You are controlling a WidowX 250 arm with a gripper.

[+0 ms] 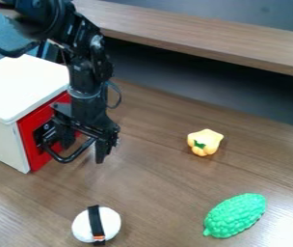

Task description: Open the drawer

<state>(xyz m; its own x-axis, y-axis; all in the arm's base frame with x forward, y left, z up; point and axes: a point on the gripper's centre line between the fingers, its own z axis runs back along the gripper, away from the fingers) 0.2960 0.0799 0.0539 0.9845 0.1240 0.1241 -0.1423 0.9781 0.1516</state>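
Note:
The black gripper point(83, 144) hangs in front of the small white cabinet at the left, pointing down. Its two fingers stand apart, one near the drawer front and one farther right, with part of the black looped handle point(65, 159) between them. That handle sticks out from the red drawer front point(35, 161), which looks flush with the cabinet point(21, 87). The arm hides the right part of the red front, and I cannot tell whether the gripper touches the handle.
A yellow pepper-shaped toy point(205, 142) lies right of the gripper on the wooden table point(155, 183). Nearer the front are a white ball-like toy with a black band point(111, 223) and a bumpy green toy point(236, 215). A raised wooden ledge point(207, 36) runs along the back.

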